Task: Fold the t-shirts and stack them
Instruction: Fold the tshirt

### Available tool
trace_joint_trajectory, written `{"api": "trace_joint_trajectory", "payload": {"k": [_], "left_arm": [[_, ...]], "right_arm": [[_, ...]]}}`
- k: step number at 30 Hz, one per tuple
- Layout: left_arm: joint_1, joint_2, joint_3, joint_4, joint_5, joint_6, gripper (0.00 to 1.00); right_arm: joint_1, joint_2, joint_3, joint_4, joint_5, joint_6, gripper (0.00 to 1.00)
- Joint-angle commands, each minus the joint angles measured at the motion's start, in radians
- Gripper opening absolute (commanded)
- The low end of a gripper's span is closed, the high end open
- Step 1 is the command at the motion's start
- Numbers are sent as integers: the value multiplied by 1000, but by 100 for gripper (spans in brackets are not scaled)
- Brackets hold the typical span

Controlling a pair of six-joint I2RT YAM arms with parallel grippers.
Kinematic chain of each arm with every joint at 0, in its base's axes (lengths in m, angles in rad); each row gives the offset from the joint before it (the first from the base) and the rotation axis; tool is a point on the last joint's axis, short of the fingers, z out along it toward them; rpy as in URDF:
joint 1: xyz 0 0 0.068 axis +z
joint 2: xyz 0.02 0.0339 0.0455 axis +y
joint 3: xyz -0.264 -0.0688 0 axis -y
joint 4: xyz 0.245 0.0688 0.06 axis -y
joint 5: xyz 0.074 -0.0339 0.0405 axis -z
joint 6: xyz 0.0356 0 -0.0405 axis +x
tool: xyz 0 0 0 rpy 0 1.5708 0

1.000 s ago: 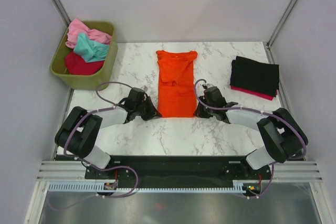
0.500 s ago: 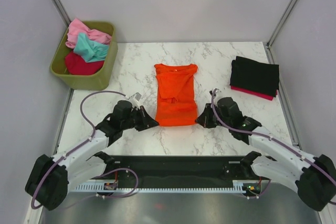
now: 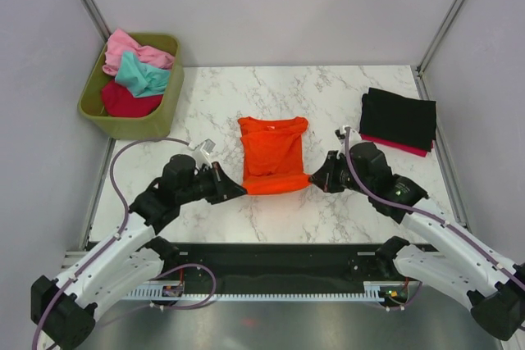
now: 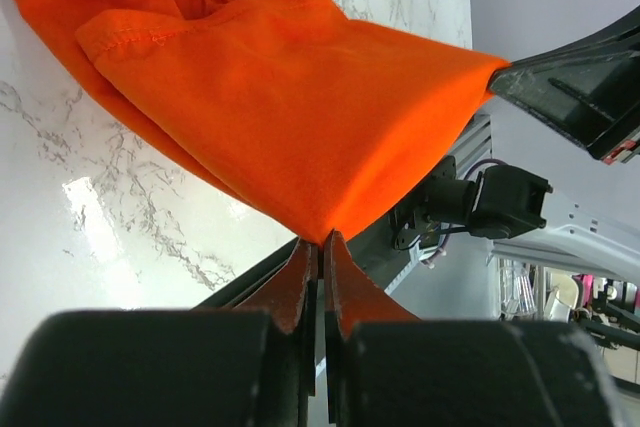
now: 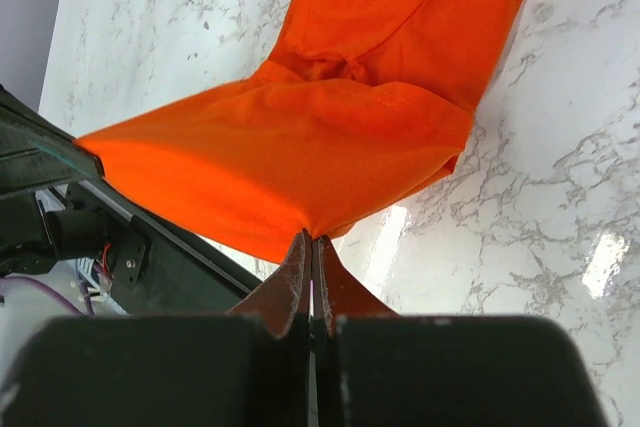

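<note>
Top external: left gripper (image 3: pixel 239 190) and right gripper (image 3: pixel 315 179) are each pinched fully shut on a near hem corner of the orange shirt (image 3: pixel 272 149). The hem is raised and the collar end lies flat mid-table (image 3: pixel 213 96). Probably this keeps the edge straight for folding over. The black stack (image 3: pixel 399 116) sits far right.

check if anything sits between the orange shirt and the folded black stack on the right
Only the right gripper does. Otherwise only bare marble table lies between the orange shirt and the black stack at the right edge.

Bright orange t-shirt (image 3: pixel 272 153); white, grey-veined marble table (image 3: pixel 328 96); olive-green bin (image 3: pixel 141 129).
</note>
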Motion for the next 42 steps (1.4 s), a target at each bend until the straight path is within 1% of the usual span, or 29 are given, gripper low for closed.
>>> {"api": "trace_joint_trajectory", "payload": {"k": [1,3,6,9,16,23,29,31,35,37,38,39,40,41,42], "left_arm": [[2,25,71,-49,-1,-24,2],[3,50,99,-57,-15,-24,2],[13,123,195,-91,-30,-4,2],[20,165,238,-101,-35,2,2],[94,275,333,-109,-26,25,2],[169,431,436,-108,17,65,2],[223,588,545,-106,55,92,2],[249,657,591,-102,94,102,2],[276,789,685,-91,120,112,2],[304,858,769,-75,146,123,2],[312,928,806,-74,149,126,2],[331,977,882,-72,155,119,2],[341,1025,928,-68,173,117,2],[347,1139,982,-66,193,120,22],[365,1192,1087,-69,233,105,46]], "right_arm": [[-3,37,87,-36,82,-26,0],[-3,71,117,-38,106,-31,0],[-4,122,157,-36,134,-41,0],[-3,178,199,-33,178,-54,0],[-7,324,294,-21,266,-72,0],[-32,477,410,-10,292,-81,0],[-67,596,498,-1,298,-87,0],[-91,649,524,-1,283,-98,0],[-141,744,602,24,248,-106,0],[-162,824,642,34,248,-107,0],[-170,855,688,39,252,-107,0],[-188,926,718,42,258,-104,0],[-199,965,752,44,263,-98,0],[-208,1006,827,47,263,-95,7],[-214,1049,866,54,267,-94,29]]}}
